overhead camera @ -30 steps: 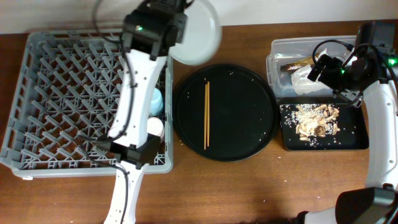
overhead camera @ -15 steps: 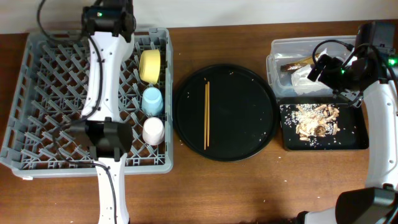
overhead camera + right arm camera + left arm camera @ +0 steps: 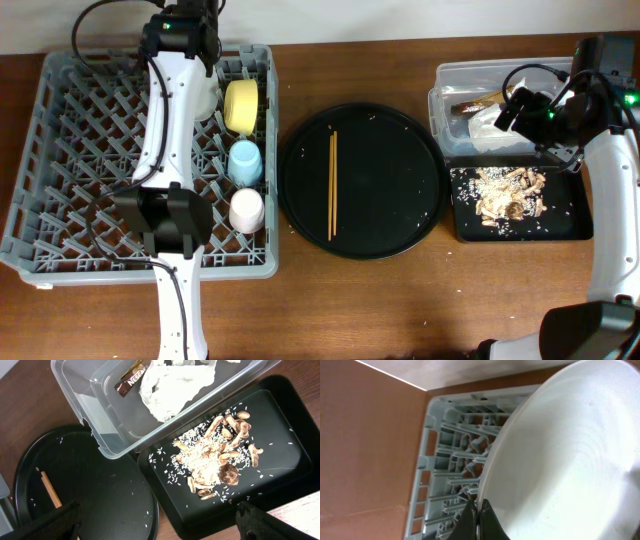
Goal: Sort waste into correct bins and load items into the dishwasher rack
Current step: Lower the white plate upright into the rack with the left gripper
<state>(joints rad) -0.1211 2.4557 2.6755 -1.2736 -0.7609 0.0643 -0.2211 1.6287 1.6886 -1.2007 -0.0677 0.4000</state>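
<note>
My left gripper [image 3: 188, 40] is at the back of the grey dishwasher rack [image 3: 60, 150], shut on the rim of the pale plate [image 3: 570, 450], which stands on edge among the pegs; the jaws [image 3: 479, 520] pinch its edge. The yellow bowl [image 3: 240, 105], blue cup [image 3: 245, 160] and white cup [image 3: 247, 210] sit in the rack's right column. Two chopsticks [image 3: 332, 185] lie on the round black tray [image 3: 400, 200]. My right gripper [image 3: 157, 525] is open and empty above the clear tub [image 3: 100, 435] and shallow black tray [image 3: 290, 420].
The tub holds crumpled tissue [image 3: 172, 385] and the brown wrapper [image 3: 131, 375]. The shallow black tray holds beige food scraps [image 3: 215, 460] and rice grains. Loose grains dot the round tray. Bare wooden table lies along the front.
My left arm carried the plate from behind the round tray leftward to the rack's back and set it down among the pegs. The right arm has not moved.
</note>
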